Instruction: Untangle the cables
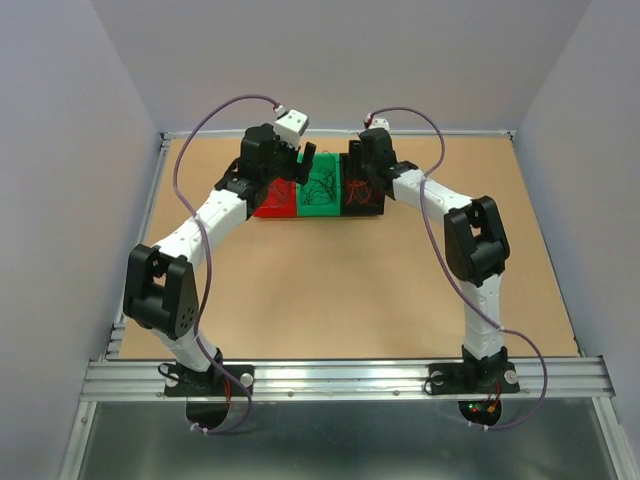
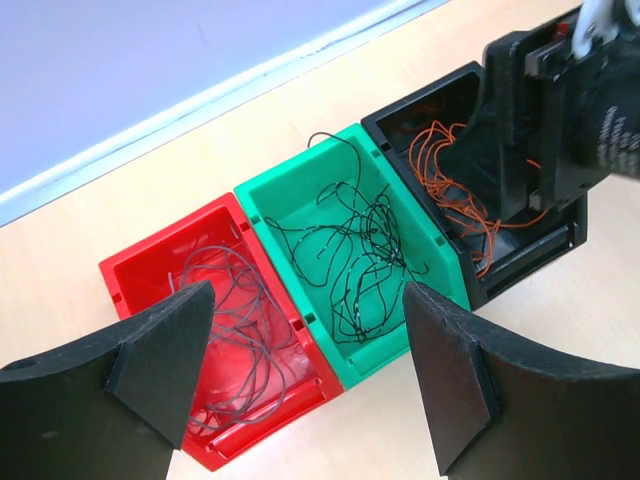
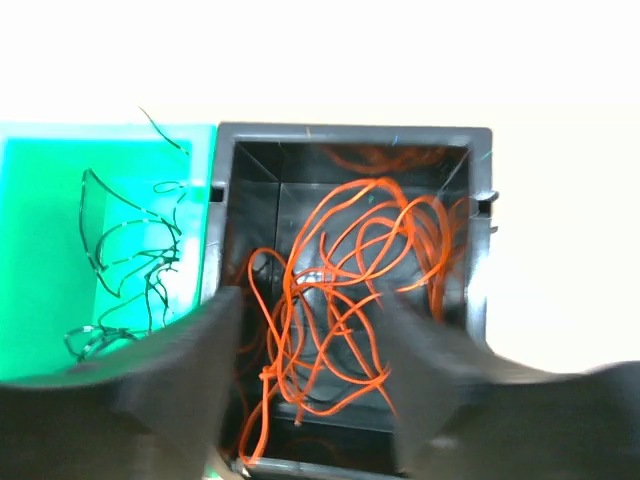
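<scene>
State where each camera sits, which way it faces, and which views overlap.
Top external: high behind the arm bases, looking down on the table; the left arm and right arm show whole.
Left wrist: above the bins, angled across the red bin, green bin and black bin; the open left gripper frames the bottom.
Right wrist: straight down into the black bin's orange cables; the right gripper at the bottom.
Both wrist views share the green and black bins.
</scene>
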